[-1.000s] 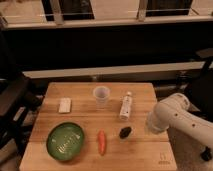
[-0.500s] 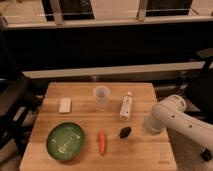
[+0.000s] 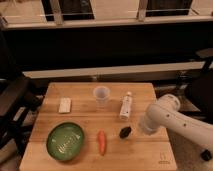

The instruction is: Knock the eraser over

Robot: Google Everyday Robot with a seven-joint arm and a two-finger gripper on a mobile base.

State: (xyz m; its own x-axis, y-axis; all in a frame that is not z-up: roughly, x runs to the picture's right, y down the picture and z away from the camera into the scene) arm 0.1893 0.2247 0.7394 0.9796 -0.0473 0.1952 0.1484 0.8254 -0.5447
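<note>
The eraser (image 3: 125, 131) is a small dark block on the wooden table (image 3: 85, 117), right of the carrot (image 3: 101, 142) and just below the white bottle (image 3: 126, 107). My white arm (image 3: 167, 116) reaches in from the right. My gripper (image 3: 142, 128) is at the arm's left end, low over the table and a short way right of the eraser. It is not touching the eraser.
A clear plastic cup (image 3: 101, 95) stands at the back middle. A pale flat rectangle (image 3: 65, 105) lies at the back left. A green bowl (image 3: 65, 141) sits at the front left. Dark chairs flank the table.
My arm has moved left across the table's right side, bringing the gripper closer to the eraser. The eraser and the other objects have not moved.
</note>
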